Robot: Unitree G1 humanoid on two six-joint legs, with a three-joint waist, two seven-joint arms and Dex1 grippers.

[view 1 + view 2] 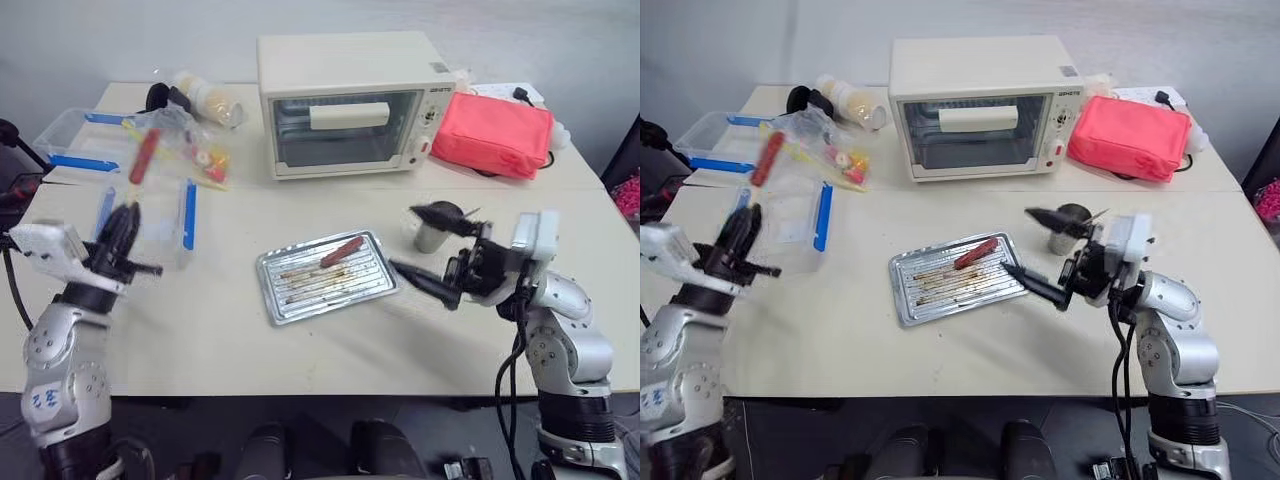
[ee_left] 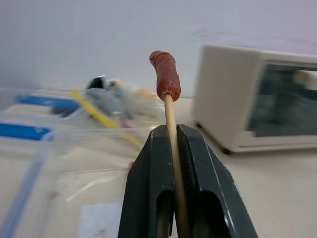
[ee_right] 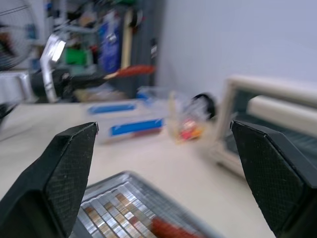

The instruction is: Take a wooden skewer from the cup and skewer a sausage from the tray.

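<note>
Pale table (image 1: 200,340), plain grey wall (image 1: 120,40)

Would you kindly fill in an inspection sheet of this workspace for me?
Surface: pale table, bare toward the near edge.
Job's things: wooden skewer carries a sausage on its tip, lifted at the left; a second sausage lies in the greasy tray; metal cup stands right of the tray.
Clutter: toaster oven, red pouch, clear boxes with blue clips, plastic bags of small items.
Grippers: left gripper shut on the skewer; right gripper open wide beside the tray's right end, holding nothing.
Cables: black cable along the right arm.
Surroundings: plain grey wall.
</note>
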